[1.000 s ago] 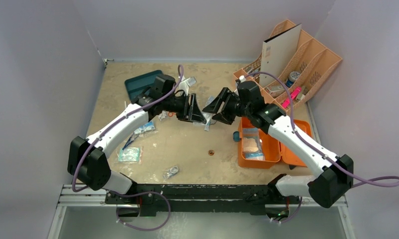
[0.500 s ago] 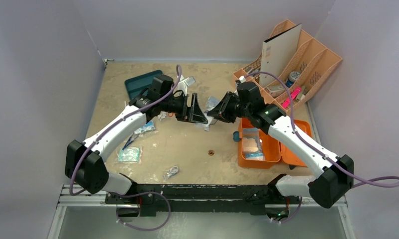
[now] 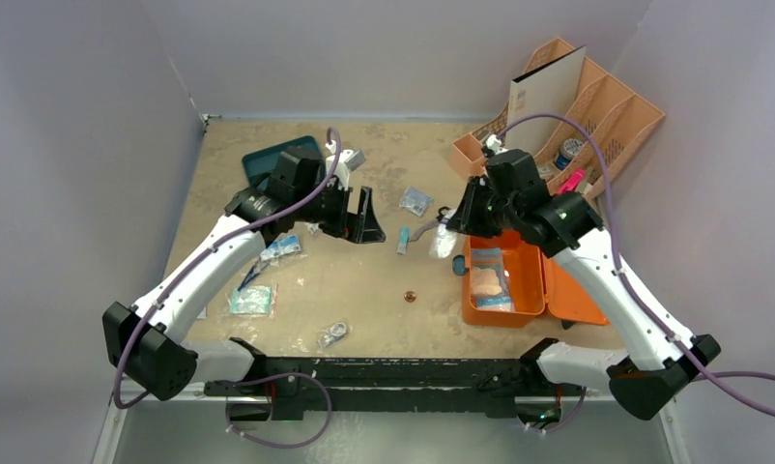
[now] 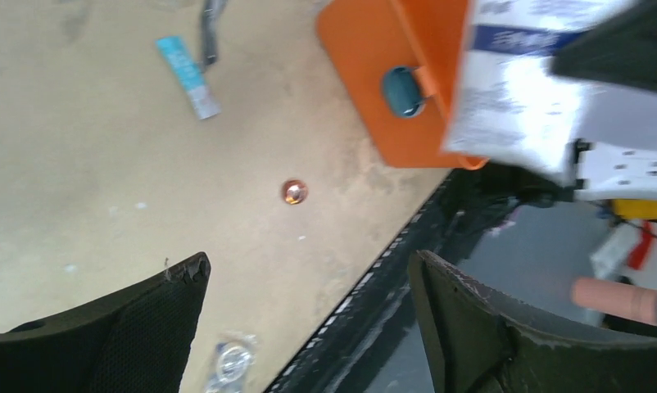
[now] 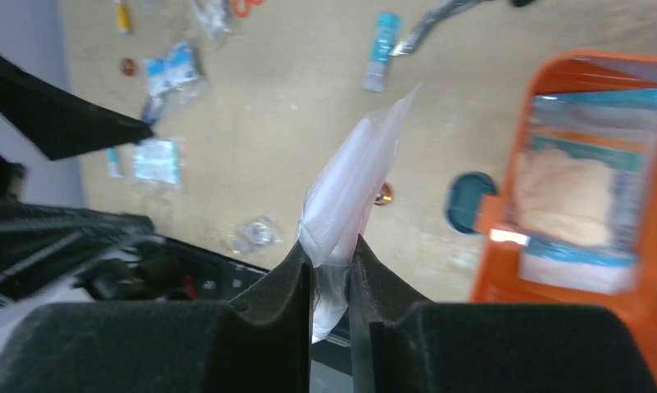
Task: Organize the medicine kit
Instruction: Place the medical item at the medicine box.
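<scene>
Right gripper [image 5: 329,260]: jaws clenched on white translucent plastic sachet [image 5: 354,172], just beside open bright orange plastic medicine kit [image 3: 527,280]. Left gripper [image 4: 307,274]: jaws spread, holding nothing.

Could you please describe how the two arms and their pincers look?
The left arm and right arm have white tubular links between chunky black joints, each trailing a purple cable. The left pincer and right pincer are black, with wedge-shaped, rough-textured fingers.
</scene>
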Controlling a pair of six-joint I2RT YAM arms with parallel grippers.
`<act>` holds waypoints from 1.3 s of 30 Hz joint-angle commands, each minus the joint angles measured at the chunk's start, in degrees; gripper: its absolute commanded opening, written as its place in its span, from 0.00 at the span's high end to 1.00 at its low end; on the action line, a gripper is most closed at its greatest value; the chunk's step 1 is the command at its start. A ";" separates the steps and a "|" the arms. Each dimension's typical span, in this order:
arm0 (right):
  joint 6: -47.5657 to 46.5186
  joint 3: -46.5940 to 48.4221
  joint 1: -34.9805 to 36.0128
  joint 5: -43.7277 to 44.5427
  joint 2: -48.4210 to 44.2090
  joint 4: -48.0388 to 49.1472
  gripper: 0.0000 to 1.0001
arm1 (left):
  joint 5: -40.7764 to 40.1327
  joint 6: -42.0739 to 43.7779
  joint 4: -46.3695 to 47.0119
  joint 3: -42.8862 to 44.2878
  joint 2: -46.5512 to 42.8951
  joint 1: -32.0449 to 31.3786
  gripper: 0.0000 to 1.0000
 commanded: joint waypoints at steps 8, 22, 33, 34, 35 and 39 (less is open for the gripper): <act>-15.23 10.38 -0.33 23.16 4.89 -33.85 0.79 | -19.60 11.68 -4.81 -6.20 -6.60 -0.24 0.10; -23.62 1.93 -5.32 29.90 15.92 -25.48 0.76 | -25.85 11.49 -3.83 -9.81 -10.42 -0.17 0.07; -23.57 -2.93 -8.95 27.36 21.75 -18.48 0.73 | -27.05 11.67 -4.09 -9.92 -11.37 -0.17 0.07; -23.36 -3.32 -8.95 27.99 22.52 -18.29 0.72 | -27.17 11.67 -4.03 -10.00 -11.54 -0.15 0.07; -23.00 -3.65 -8.98 28.88 23.28 -18.17 0.71 | -27.26 11.67 -4.01 -10.10 -11.67 -0.21 0.07; -22.10 -4.22 -9.04 30.39 25.00 -17.16 0.63 | -27.05 11.53 -3.96 -10.25 -12.13 -0.20 0.07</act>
